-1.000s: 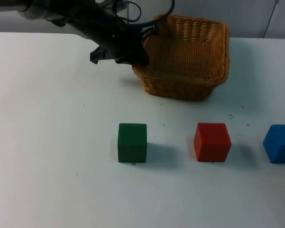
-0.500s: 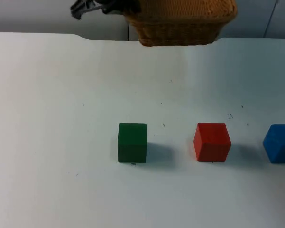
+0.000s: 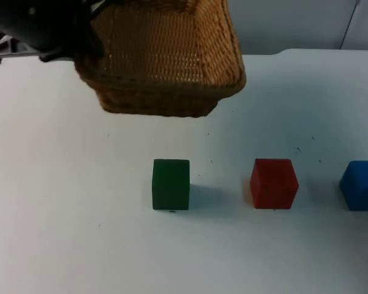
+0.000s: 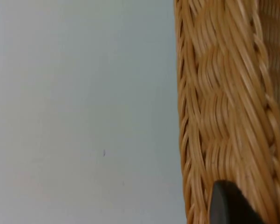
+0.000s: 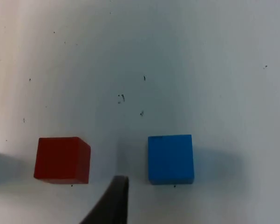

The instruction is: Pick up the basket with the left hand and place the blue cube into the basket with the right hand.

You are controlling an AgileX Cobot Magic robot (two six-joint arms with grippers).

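The woven wicker basket [image 3: 162, 101] hangs tilted in the air above the table's back left, its opening turned toward the camera. My left gripper [image 3: 79, 48] is shut on its left rim; in the left wrist view a black fingertip [image 4: 229, 205] presses on the basket's wall [image 4: 219, 116]. The blue cube [image 3: 360, 185] rests on the table at the far right edge. My right gripper [image 5: 114, 203] hovers high above the table, still well away from the blue cube [image 5: 170, 158], and does not touch it.
A green cube [image 3: 171, 184] stands at the table's middle. A red cube [image 3: 274, 183] stands between it and the blue one, and shows beside the blue cube as the red cube [image 5: 63, 159] in the right wrist view. The grey partition wall [image 3: 294, 24] closes the back.
The left arm lifted the basket off the back of the table, first up toward the wall, then swung it left and nearer the camera. The cubes have not moved.
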